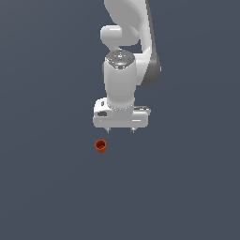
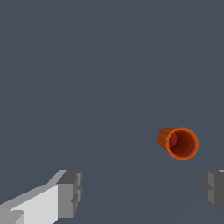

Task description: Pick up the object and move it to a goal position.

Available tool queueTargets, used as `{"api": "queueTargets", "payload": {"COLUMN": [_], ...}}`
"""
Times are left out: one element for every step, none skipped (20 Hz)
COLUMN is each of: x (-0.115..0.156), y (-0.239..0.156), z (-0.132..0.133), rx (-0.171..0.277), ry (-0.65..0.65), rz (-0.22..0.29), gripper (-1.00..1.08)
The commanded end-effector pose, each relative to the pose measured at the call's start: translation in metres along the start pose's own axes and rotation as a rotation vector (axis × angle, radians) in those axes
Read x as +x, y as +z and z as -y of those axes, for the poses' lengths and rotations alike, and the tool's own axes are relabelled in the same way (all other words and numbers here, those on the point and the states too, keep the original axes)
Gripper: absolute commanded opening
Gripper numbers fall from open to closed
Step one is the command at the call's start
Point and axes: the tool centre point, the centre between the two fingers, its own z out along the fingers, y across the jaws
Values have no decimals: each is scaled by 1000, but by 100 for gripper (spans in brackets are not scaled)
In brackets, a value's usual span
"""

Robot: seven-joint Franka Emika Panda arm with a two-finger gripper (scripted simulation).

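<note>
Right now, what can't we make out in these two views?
- Goal position: no marker in either view.
- White gripper: fingers mostly hidden under the hand in the exterior view, cut by the frame edge in the wrist view.
- Tiny orange-red tapered cup: too small in the exterior view to judge its pose.

The arm (image 1: 129,28) is cut off at the top of the exterior view. In the wrist view, both fingers (image 2: 70,194) of the hand (image 2: 142,192) run off the picture's edge.

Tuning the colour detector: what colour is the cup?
Orange-red cup, darker red inside; clearest in the wrist view.
</note>
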Motion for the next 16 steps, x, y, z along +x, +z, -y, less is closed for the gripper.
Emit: {"api": "queueTargets", "payload": {"x": [0,0,1,3,4,7,9,10,11,12,12,11,11,11,11,11], "y": [0,-1,-2,-5,-9,-14,-19,-23,-25,-27,-27,-26,-24,-23,-20,-17], "z": [0,0,2,4,7,11,15,17,19,20,20,20,18,17,15,12], "rx": [0,0,-1,-2,-3,-4,-6,-7,-8,-8,-8,-8,-7,-7,-7,-6], "ry": [0,-1,-5,-12,-21,-33,-44,-52,-58,-61,-61,-59,-55,-49,-40,-29], "rz": [0,-1,-4,-9,-16,-25,-33,-39,-43,-45,-45,-44,-42,-41,-39,-36], "gripper": [100,100,100,100,100,100,100,100,100,100,100,100,100,100,100,100]}}
